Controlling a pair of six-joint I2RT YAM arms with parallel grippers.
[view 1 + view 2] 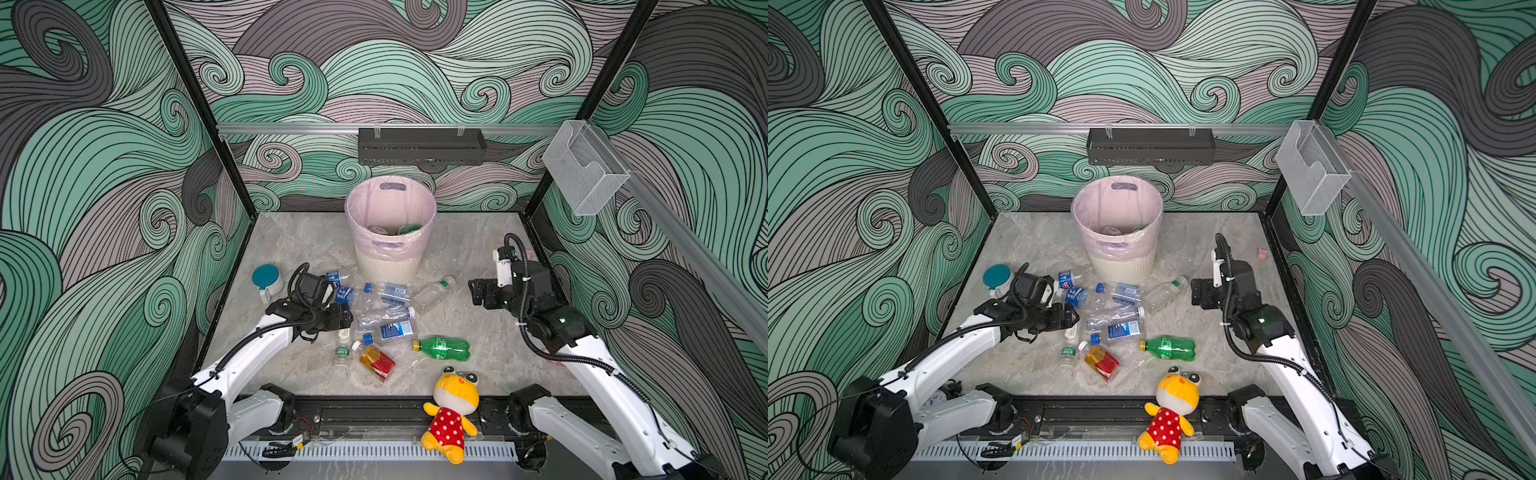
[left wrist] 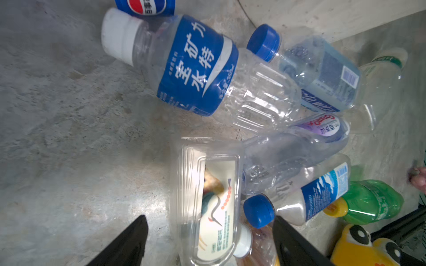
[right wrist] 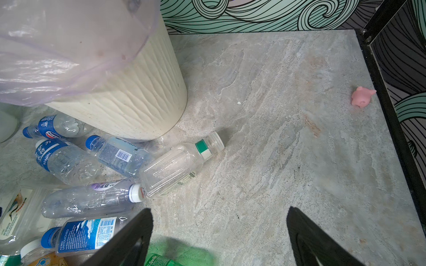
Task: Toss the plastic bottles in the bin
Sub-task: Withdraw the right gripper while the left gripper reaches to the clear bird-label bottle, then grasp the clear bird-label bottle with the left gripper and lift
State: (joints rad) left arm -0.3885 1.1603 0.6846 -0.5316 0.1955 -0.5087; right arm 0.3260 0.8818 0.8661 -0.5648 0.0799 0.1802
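Cup: teal-lidded white cup [image 1: 266,280] stands at the left edge of the table [image 1: 291,241], just beside the left arm
Left tool [image 1: 348,319]: low over the near-left end of the heap; fingers spread to either side of a flat clear bottle [image 2: 212,202] with a white bird label; it seems not to touch it, though the wrist view is cropped there
Plastic bottles [image 1: 386,316]: loose heap lying on the table in front of the bin, between the two arms; Pepsi-label bottle [image 1: 334,276] and white-capped blue-label bottle [image 1: 345,296] at the far left; amber bottle [image 1: 376,363] at the near edge of the heap
Bin [image 1: 388,266]: upright at the middle back of the table, pink liner folded over the rim; a binned green bottle [image 1: 409,228] shows inside
Right of heap: clear bottle with green neck band [image 1: 434,293] near the bin's foot; yellow-capped green bottle [image 1: 444,348] on its side, nearer the front
Plush toy [image 1: 453,411]: yellow, red dotted dress, on the front rail
Right tool [image 1: 474,292]: raised right of the heap, fingers spread, nothing between them
Pink pig [image 3: 362,96]: by the table's right edge, well apart from the heap
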